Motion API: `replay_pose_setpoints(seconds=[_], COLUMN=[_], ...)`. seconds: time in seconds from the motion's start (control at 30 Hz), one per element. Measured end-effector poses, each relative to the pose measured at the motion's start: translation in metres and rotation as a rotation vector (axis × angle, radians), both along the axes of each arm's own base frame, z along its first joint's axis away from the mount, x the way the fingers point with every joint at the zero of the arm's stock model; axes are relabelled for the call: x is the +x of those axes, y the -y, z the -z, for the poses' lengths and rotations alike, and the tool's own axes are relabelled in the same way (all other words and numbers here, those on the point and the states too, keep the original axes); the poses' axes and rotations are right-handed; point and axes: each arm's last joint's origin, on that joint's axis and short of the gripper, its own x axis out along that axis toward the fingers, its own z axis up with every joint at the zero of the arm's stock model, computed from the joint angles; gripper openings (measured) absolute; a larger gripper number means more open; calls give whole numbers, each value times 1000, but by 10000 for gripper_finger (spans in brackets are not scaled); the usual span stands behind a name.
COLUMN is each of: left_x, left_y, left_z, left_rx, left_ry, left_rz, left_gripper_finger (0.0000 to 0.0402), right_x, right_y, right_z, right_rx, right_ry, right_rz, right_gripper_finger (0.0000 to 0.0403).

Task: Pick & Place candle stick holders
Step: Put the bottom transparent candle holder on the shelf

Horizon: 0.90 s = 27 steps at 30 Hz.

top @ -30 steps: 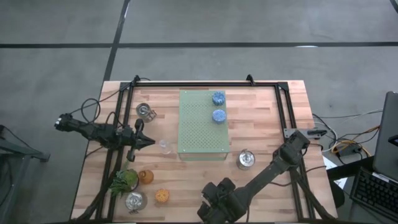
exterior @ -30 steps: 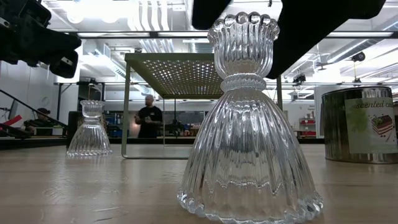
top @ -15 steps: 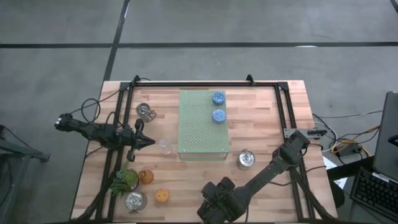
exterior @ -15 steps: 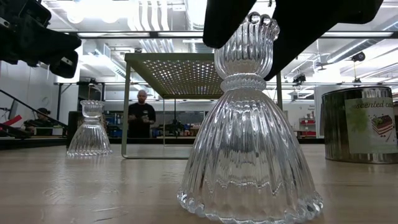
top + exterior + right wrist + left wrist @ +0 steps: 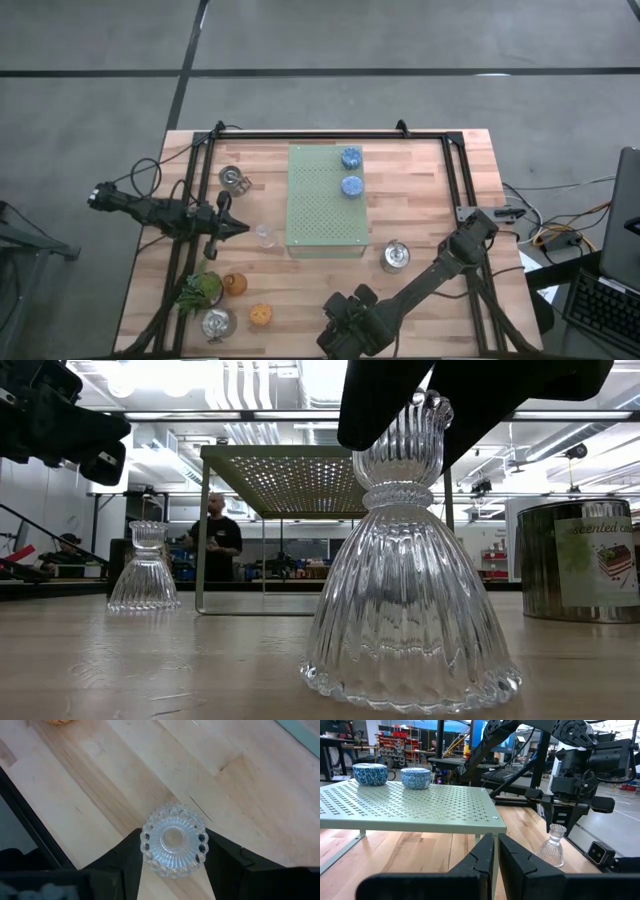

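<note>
A clear ribbed glass candle stick holder (image 5: 410, 590) stands near the table's near edge. My right gripper (image 5: 173, 839) comes down over it with a finger on each side of its cup, and hides it in the high view (image 5: 345, 328). A second clear holder (image 5: 265, 233) stands on its base just left of the green board (image 5: 325, 200). My left gripper (image 5: 240, 228) is shut, level, next to that second holder. Two blue holders (image 5: 351, 171) sit on the board. My right gripper pinches the clear holder's scalloped cup (image 5: 150, 827) at the top between its two fingers (image 5: 131, 855). The fingers come from above, slanting down. The holder stands nearly upright with its wide base (image 5: 410, 690) on the table.
Silver holders stand at the left back (image 5: 233, 179), the front left (image 5: 217, 322) and right of the board (image 5: 395, 257). An amber holder (image 5: 234, 285), an orange one (image 5: 260, 316) and a leafy sprig (image 5: 200, 290) are at the front left. A black frame (image 5: 320, 135) borders the table.
My right gripper has stayed in place while its fingers have closed in on the clear holder's cup. The holder has been nudged a little toward the table's right edge, its base still on the table.
</note>
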Motion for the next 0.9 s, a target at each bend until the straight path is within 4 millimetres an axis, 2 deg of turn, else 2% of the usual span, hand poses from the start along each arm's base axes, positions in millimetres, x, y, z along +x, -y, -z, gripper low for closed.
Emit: replay_pose_setpoints(seconds=[0.23,0.5,0.9], left_x=[0,0,0], left_y=[0,0,0], left_z=[0,0,0], left_rx=[0,0,0], left_ry=[0,0,0], left_rz=[0,0,0], left_gripper_finger=[28,28,28], right_x=[0,3,8], right_y=[1,5,10], right_z=[0,-1,-16], right_rx=[-2,-10,-15], right_ry=[-1,-3,26], right_rz=[-4,-13,-45], right_gripper_finger=[181,169,173])
